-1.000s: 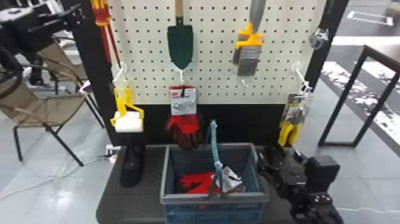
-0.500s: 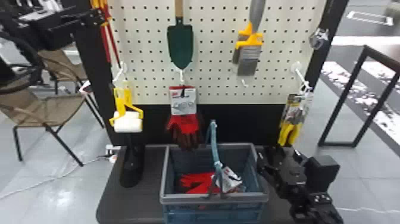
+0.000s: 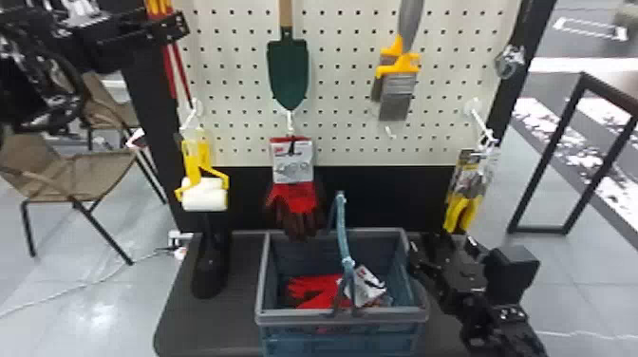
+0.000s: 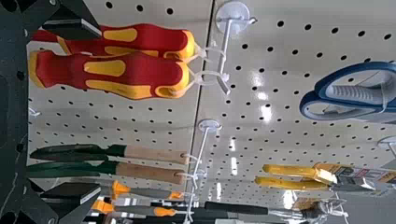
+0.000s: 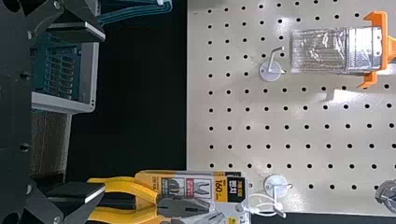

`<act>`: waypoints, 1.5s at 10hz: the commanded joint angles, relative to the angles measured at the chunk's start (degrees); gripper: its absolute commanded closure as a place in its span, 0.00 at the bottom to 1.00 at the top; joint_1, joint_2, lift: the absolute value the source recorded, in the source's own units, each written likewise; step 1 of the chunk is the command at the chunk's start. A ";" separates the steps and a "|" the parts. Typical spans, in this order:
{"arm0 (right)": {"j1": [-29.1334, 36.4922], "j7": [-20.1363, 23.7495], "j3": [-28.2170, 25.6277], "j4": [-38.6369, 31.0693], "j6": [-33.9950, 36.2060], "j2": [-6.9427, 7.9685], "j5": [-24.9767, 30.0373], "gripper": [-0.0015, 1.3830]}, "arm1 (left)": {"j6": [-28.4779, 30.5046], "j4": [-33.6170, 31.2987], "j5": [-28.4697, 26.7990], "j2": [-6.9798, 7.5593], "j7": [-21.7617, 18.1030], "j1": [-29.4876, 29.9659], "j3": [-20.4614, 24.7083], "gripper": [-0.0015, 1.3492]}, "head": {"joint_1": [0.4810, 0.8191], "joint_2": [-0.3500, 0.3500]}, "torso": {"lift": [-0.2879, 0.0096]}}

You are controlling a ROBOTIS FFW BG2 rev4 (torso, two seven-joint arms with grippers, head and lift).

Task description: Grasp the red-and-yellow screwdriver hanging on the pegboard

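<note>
The red-and-yellow screwdriver (image 4: pixel 109 74) hangs by a thin tie loop from a white hook (image 4: pixel 224 51) on the pegboard (image 4: pixel 289 140). Its handle lies inside the gap of our left pincer (image 4: pixel 98 111), much nearer 1 finger (image 4: pixel 70 23) than the other. A second screwdriver (image 4: pixel 126 39) in the same colours hangs from the same hook, touching the first and partly covered by that near finger. Our left pincer stands wide and holds nothing, and 2 green trowels (image 4: pixel 74 153) hang close to its far finger. Our right pincer (image 5: pixel 77 112), also wide and empty, waits low beside the basket (image 3: pixel 294 314), facing the pliers (image 5: pixel 182 205). We judge the chief risk to be closing on both handles, or on the wrong 1, because they sit off-centre. A 1-sided touch could also set the tool swinging on its loop and spoil the grip.
</note>
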 commanded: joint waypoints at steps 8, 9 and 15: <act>-0.32 0.03 0.67 0.58 0.79 -0.43 -0.18 0.12 | -1.54 2.29 2.28 -0.03 -0.20 -3.05 -3.85 0.18 | 0.20 0.50 | 0.63; -0.24 0.03 0.67 0.58 1.06 -0.52 -0.18 0.12 | -1.54 2.03 2.36 -0.12 -0.20 -3.05 -4.12 0.19 | 0.20 0.50 | 0.63; -0.41 0.03 1.20 0.66 1.14 -0.78 -0.80 0.12 | 1.44 2.03 -2.29 0.67 0.68 -5.08 -5.17 0.90 | 0.20 0.50 | 0.63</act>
